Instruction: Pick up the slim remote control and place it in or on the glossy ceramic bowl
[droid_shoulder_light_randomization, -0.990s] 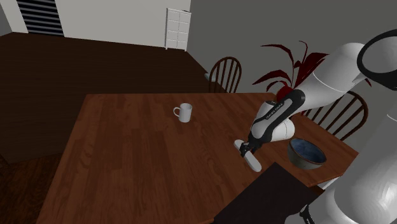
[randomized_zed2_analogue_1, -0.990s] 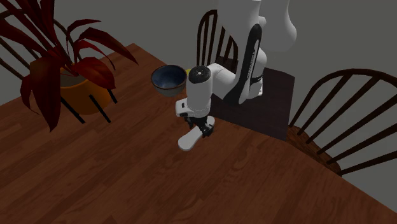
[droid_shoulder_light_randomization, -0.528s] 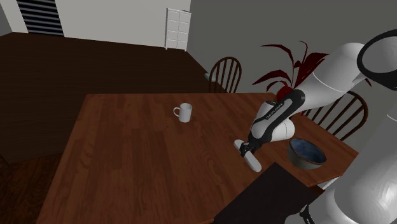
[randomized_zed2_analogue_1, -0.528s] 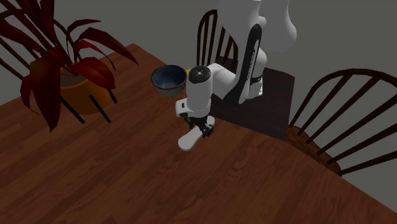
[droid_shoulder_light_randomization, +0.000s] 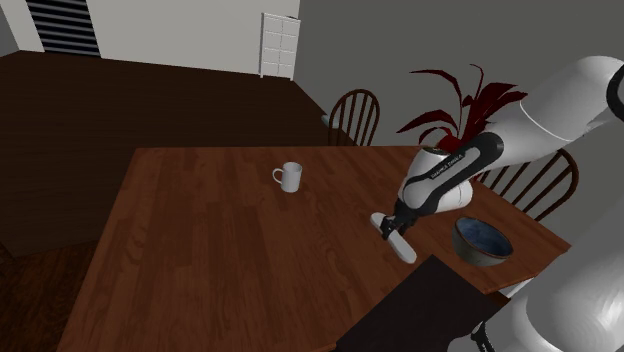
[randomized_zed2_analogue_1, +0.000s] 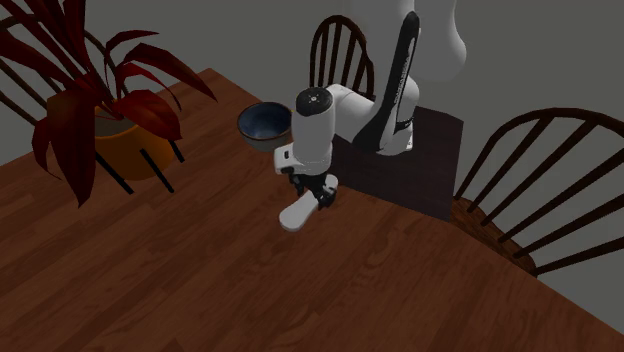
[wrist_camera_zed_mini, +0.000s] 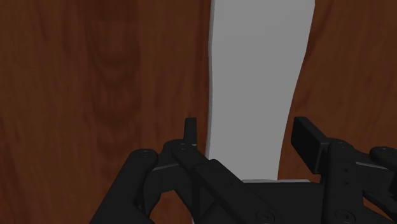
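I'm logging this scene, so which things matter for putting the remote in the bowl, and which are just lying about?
Job: remote control, bowl, gripper.
Lying about: white mug, potted plant, chairs.

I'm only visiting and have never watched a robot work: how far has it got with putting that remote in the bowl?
Done: the grasp. The gripper clasps the white remote near one end. In hand: the lift, though I cannot tell whether the remote is clear of the wooden table. Left: carrying it to the dark bowl, which sits empty nearby, and letting go.
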